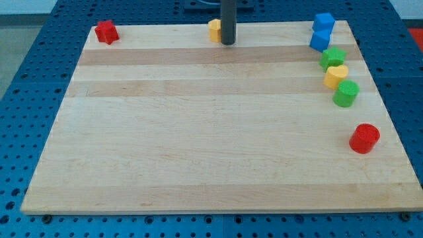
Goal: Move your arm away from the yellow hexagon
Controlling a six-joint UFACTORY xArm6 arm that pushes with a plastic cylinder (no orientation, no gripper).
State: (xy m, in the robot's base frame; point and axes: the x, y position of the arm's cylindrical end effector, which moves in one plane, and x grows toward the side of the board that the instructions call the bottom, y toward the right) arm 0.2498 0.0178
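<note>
Our rod point(228, 20) is running off the view's top, so we are seeing only its lower stretch, and it is hiding the right part of the yellow hexagon point(214, 30), which is sitting at the board's top edge near the middle. My tip point(228, 43) is resting on the wooden board point(198, 145) just beside that block, at its right; whether they are touching, we cannot tell. We carry no jaws, only this bare rod end. We are counting eight blocks: two red, two blue, two green, two yellow. A red block point(106, 32) of unclear shape is sitting at the top left corner. Down the view's right side are lying two blue blocks point(322, 32) close together, a green block point(333, 58), a yellow heart point(336, 76), a green cylinder point(346, 94) and, well below, a red cylinder point(364, 138).
</note>
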